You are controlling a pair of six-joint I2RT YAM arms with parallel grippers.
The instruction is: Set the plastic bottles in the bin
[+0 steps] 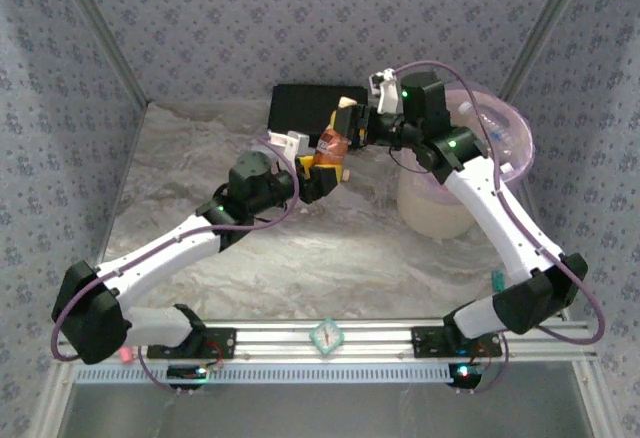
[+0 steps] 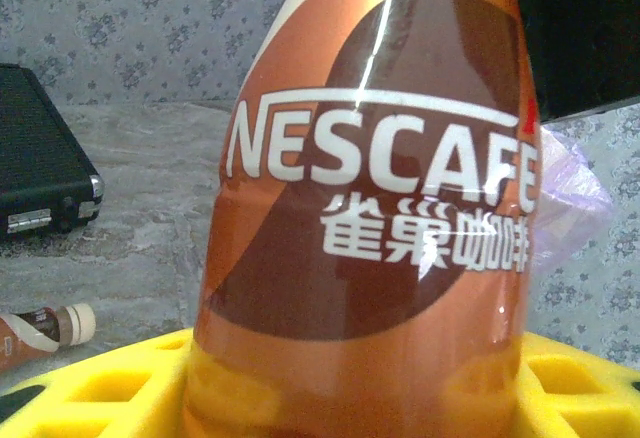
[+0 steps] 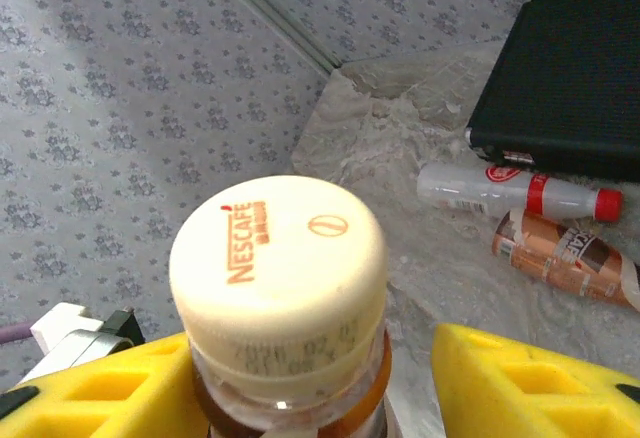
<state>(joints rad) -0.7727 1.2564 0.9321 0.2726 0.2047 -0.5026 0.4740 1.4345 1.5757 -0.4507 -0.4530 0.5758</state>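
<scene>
The left gripper's point(image 1: 318, 172) yellow fingers point(image 2: 90, 393) are clamped on the base of an orange-brown Nescafé bottle point(image 2: 370, 208), holding it cap-up off the table, just left of the bin point(image 1: 440, 213). The right gripper's point(image 1: 352, 128) fingers point(image 3: 520, 378) straddle the bottle's neck under the cream cap, not closed, with a gap showing beside one pad. Clear bottles point(image 1: 490, 123) lie inside the bin's pink bag, while farther left of the bin a white red-capped bottle point(image 3: 520, 193) and a brown bottle point(image 3: 565, 258) lie against the black case point(image 1: 305, 108).
</scene>
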